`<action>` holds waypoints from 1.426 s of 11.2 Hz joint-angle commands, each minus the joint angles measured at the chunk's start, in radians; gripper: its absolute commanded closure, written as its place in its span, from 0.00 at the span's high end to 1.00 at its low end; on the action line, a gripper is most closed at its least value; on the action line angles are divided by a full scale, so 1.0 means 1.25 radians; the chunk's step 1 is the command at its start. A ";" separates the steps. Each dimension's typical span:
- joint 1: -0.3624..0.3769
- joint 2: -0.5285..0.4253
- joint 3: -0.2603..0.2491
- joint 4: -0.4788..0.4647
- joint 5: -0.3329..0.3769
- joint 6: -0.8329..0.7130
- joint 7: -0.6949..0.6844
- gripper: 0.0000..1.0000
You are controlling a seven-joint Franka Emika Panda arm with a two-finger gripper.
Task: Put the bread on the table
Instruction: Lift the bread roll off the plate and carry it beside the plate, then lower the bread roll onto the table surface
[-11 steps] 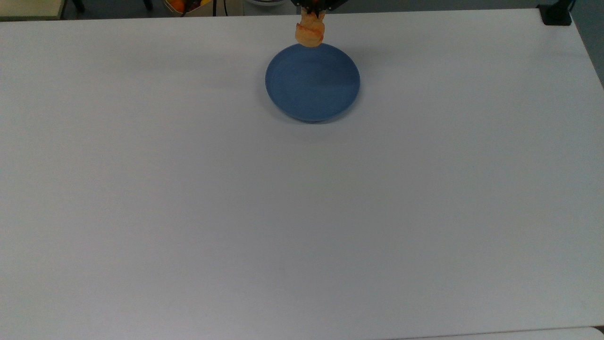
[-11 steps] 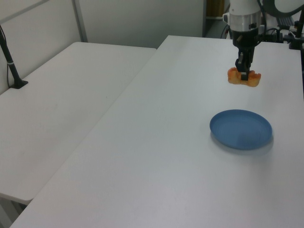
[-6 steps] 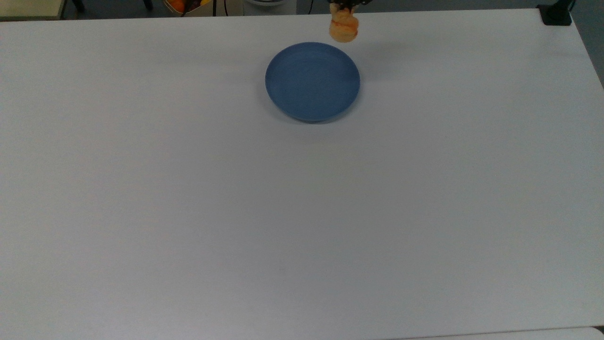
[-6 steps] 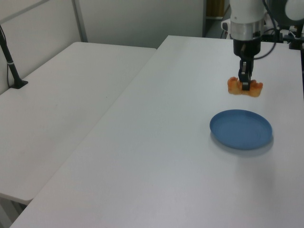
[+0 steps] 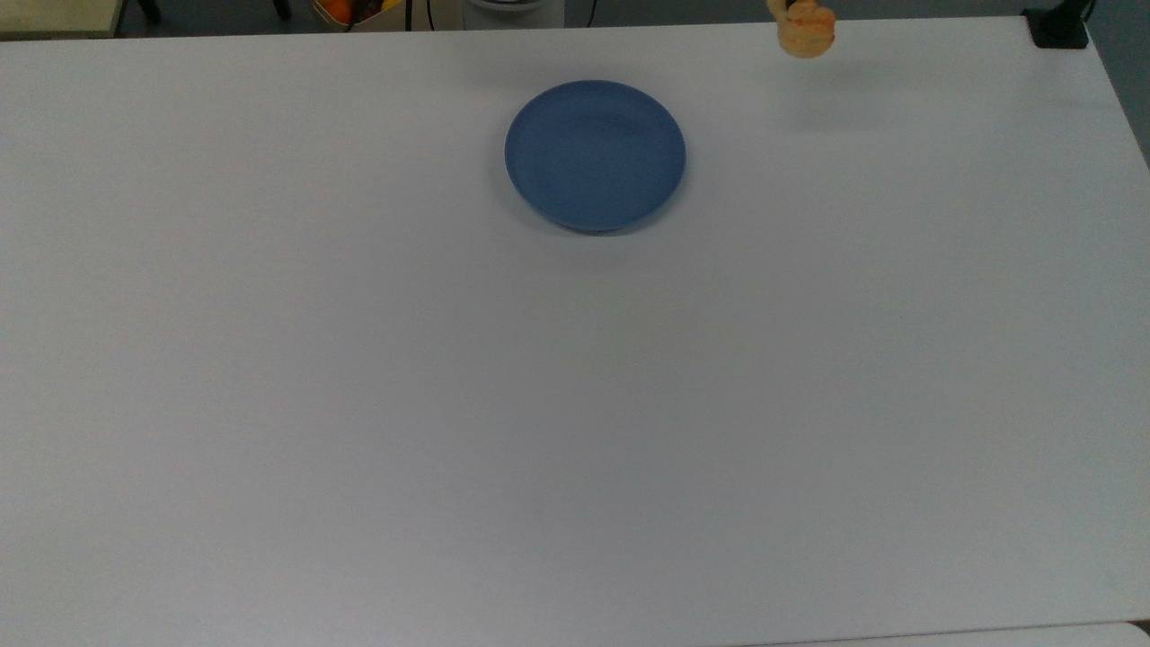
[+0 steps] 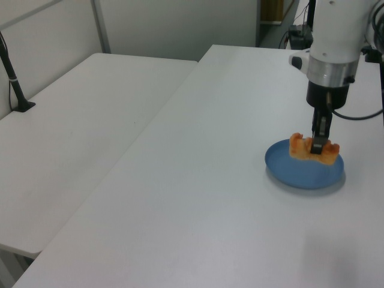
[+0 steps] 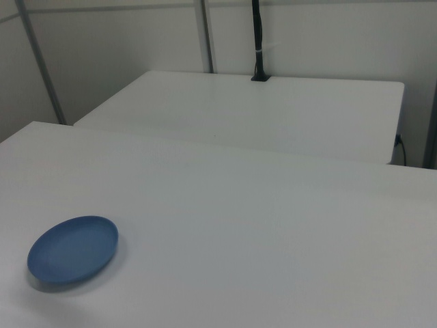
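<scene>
gripper (image 6: 320,144) is clamped on the bread (image 5: 806,34), carried up in the air at the plate's (image 5: 595,155) 2 o'clock in the top view; guessing it's high so it clears the rim before going down on the table (image 5: 575,404)

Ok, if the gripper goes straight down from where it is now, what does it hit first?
Probably bare table, bread first. The gripper holds the bread pointing down; the top view puts it well right of the blue plate, though the left view overlaps them.
</scene>
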 commanded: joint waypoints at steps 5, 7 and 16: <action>0.014 0.061 0.069 -0.002 0.011 0.086 0.122 0.07; 0.017 0.082 0.069 -0.004 0.011 0.103 0.122 0.07; 0.056 0.234 0.069 -0.046 -0.031 0.244 0.131 0.07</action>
